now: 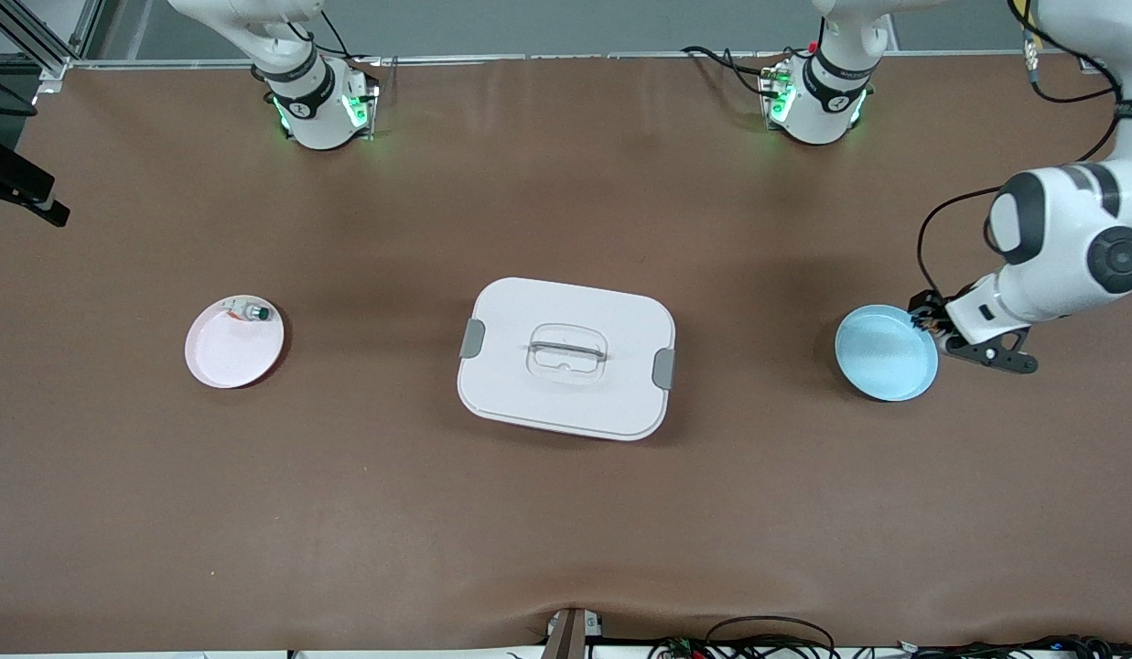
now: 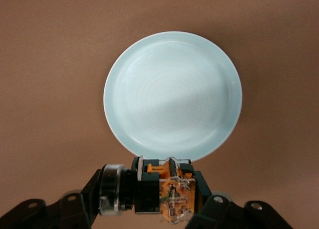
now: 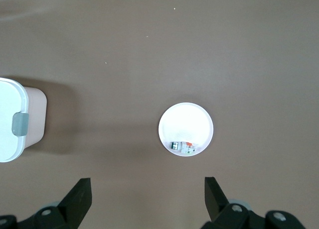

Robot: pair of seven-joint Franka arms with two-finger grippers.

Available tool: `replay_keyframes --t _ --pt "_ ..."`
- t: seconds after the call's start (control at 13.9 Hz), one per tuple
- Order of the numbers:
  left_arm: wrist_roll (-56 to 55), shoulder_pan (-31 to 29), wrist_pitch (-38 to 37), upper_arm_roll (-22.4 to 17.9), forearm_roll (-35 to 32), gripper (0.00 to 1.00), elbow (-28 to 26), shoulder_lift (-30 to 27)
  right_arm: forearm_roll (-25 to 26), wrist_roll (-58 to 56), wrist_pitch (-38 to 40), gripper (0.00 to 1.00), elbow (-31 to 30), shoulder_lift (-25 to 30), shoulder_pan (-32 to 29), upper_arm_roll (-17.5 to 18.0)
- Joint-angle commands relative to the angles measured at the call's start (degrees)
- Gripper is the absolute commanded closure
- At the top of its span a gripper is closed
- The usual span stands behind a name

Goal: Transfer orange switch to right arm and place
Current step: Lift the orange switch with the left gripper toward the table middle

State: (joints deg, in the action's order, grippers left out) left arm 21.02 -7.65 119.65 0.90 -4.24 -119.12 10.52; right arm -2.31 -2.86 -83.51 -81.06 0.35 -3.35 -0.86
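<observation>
Brown table (image 1: 566, 513), left claw (image 2: 159, 209) gripping orange switch (image 2: 167, 191).

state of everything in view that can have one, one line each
orange switch: gripped by the left gripper over the blue plate's rim
left gripper: shut on the switch
right gripper: open, holding nothing, high over the table
blue plate: holds nothing
white plate: holds a small green-capped part
lidded box: closed

White arms (image 1: 1060, 229), black joint bands, green-lit bases (image 1: 323, 110).
</observation>
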Motion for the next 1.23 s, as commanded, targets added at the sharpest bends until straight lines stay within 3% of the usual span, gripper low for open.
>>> replay_keyframes --t 0.0,0.5,0.65,0.87,1.15 --pt "-1.07 -0.35 -9.14 0.86 0.72 0.72 5.02 -2.43 0.55 -0.56 -0.6 0.0 -1.29 1.23 -0.51 0.24" --pt "-3.26 0.18 -33.22 1.48 9.31 0.72 19.34 -8.5 0.64 -1.0 -0.34 0.0 -1.29 1.32 -0.6 0.16" --pt "-8.25 0.18 -40.17 4.01 10.82 0.72 25.84 -8.59 0.73 -1.0 -0.25 0.0 -1.03 1.23 -0.69 0.16" --pt "-19.84 0.18 -44.67 9.55 15.46 0.72 32.97 -8.5 0.91 -1.0 -0.6 0.0 -0.77 1.06 -0.95 0.16" --pt "-36.8 0.27 -45.12 17.28 22.32 0.72 36.68 -8.24 0.3 -0.3 0.01 0.0 0.2 -0.43 -3.4 0.16"
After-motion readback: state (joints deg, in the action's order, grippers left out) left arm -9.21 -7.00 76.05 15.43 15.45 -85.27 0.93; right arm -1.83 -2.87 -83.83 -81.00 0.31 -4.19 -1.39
